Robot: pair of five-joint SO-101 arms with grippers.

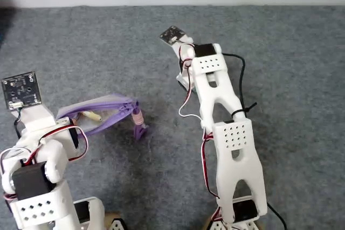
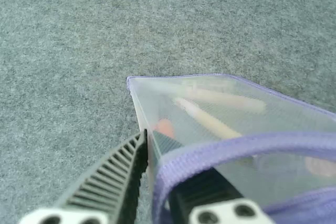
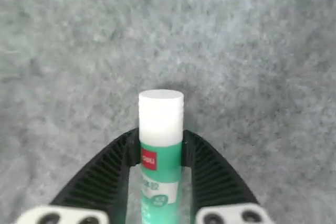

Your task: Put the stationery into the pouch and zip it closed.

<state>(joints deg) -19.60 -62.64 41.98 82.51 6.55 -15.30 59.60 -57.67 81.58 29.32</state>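
The left claw is clamped on one wall of the pouch. The thin translucent sheet is pinched between its ribbed jaws right at the tips, just under the purple zip band. That grip reads as an anchor: it lifts one lip so the mouth gapes, and it stops the soft bag sliding on the grey carpet when something is pushed in. Just beyond the tips, inside the pouch, lie two pale wooden sticks (pencils, probably). A small orange thing sits close against the claw, so part of the stationery is already stowed.

The right claw grips a glue stick across its green body, with the white cap jutting past the tips. Held along the claw's own line like this, it can go in cap first. Beneath and ahead of it is carpet.

In the high view the right arm stands well apart from the pouch, which stretches away from the left claw toward that arm. My judgement is that the glue stick is the piece to carry across next, and that the zip is not yet drawn.
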